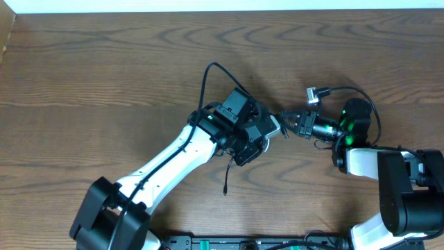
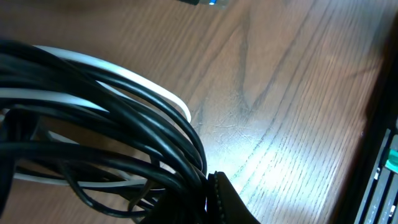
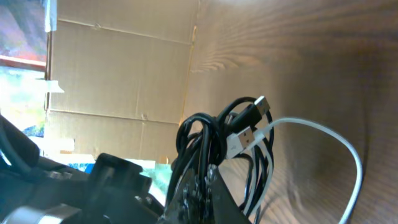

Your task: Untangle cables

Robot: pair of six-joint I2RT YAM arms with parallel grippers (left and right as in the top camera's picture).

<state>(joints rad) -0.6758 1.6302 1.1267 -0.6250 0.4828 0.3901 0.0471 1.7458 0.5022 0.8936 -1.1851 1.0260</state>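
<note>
Item: tangle [image 2: 112, 118] of thin black cable [image 3: 249, 114] w/ small plugs + thin white cable [image 3: 323, 127], pinched btwn both grippers, mid wooden table [image 1: 104, 69]. Advice: you'd best draw apart slowly, letting white loop slip out. Pose: left gripper [image 1: 269, 129] clenched on tangle, arm reaching diagonally; right gripper [image 1: 286, 126] clenched on it, nose-to-nose

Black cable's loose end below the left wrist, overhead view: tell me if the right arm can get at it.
Probably not as things stand. The right gripper is shut on the cable bundle, and the left gripper sits between it and the loose end.
</note>
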